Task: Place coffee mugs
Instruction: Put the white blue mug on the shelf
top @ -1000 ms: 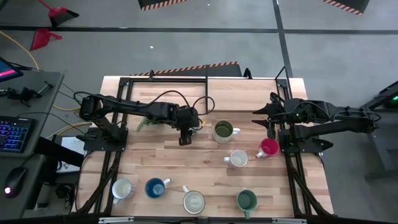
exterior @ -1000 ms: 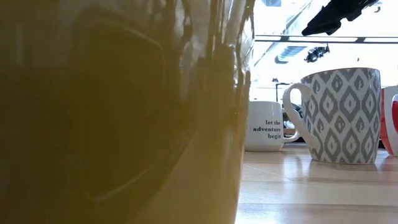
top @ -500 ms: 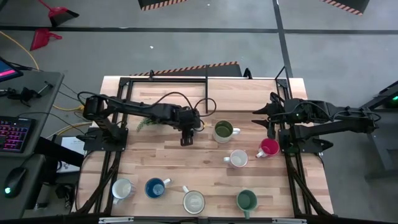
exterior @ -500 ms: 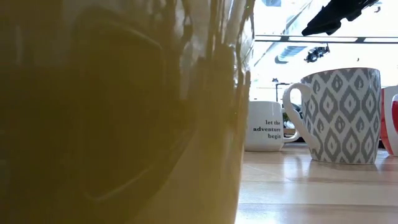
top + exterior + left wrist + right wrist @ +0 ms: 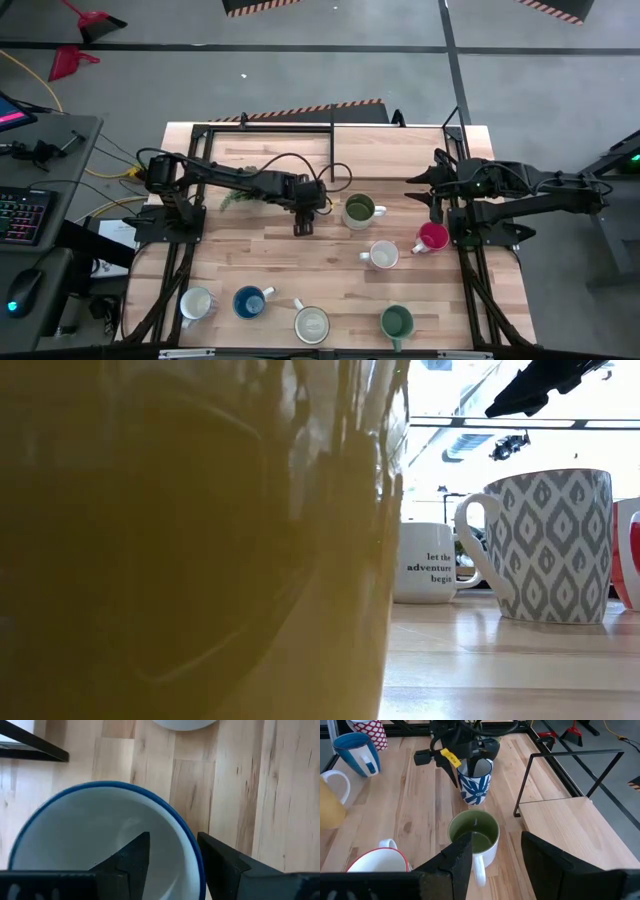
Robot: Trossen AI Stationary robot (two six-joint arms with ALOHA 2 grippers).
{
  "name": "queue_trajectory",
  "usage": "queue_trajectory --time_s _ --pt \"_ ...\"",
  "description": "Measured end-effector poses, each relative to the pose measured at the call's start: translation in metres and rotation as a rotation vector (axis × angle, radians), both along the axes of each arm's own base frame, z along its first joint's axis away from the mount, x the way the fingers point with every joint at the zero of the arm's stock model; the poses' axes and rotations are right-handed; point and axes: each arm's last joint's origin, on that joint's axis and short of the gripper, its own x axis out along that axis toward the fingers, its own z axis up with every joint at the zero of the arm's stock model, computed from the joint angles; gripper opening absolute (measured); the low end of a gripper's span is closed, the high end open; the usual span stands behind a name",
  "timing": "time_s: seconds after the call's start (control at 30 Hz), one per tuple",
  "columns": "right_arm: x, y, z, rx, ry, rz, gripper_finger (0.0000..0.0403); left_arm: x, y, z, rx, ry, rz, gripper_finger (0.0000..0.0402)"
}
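The left gripper (image 5: 303,222) is set over the rim of a white mug with a blue leaf pattern (image 5: 474,784), one finger (image 5: 131,859) inside the bowl and the other outside the blue-edged wall, so the wall is straddled; whether the wall is pinched or merely bracketed cannot be told from the pictures; a rim hold of this kind is judged to suit setting the mug upright on the wooden table (image 5: 240,262). That mug stands near the table's middle, just beside an olive-lined mug (image 5: 359,210). The right gripper (image 5: 430,190) is held back at the right edge with its jaws spread and nothing between them, above a red mug (image 5: 432,237); it is judged to be waiting clear of the work.

The leaf pattern is shown only by the right wrist view, since from above the mug is hidden beneath the gripper; the finger inside the bowl is shown only by the left wrist view. The spread of the other mugs, with a row along the near edge, is given only by the high view; a grey diamond-patterned mug (image 5: 548,542) and a lettered white mug (image 5: 432,563) are made plain by the low view, though most of it is blocked by a yellowish mug (image 5: 190,540) standing close to the lens.
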Motion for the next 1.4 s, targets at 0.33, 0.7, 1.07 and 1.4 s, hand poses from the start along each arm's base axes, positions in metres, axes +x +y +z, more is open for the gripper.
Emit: queue_trajectory --time_s 0.33,0.7,1.07,1.4 --pt "0.0 0.0 0.0 0.0 0.0 0.0 0.0158 -0.001 0.0 0.001 0.002 0.007 -0.008 0.0015" --pt "0.0 0.0 0.0 0.002 0.004 -0.001 0.0158 0.0 0.0 0.002 0.002 0.004 -0.006 0.0012" --pt "0.0 0.0 0.0 0.002 0.004 -0.001 0.0158 0.008 0.002 0.038 0.077 0.021 -0.022 0.0012" --pt "0.0 0.0 -0.001 -0.006 0.008 0.004 0.0158 0.012 0.007 0.08 0.11 0.022 -0.062 0.0012"
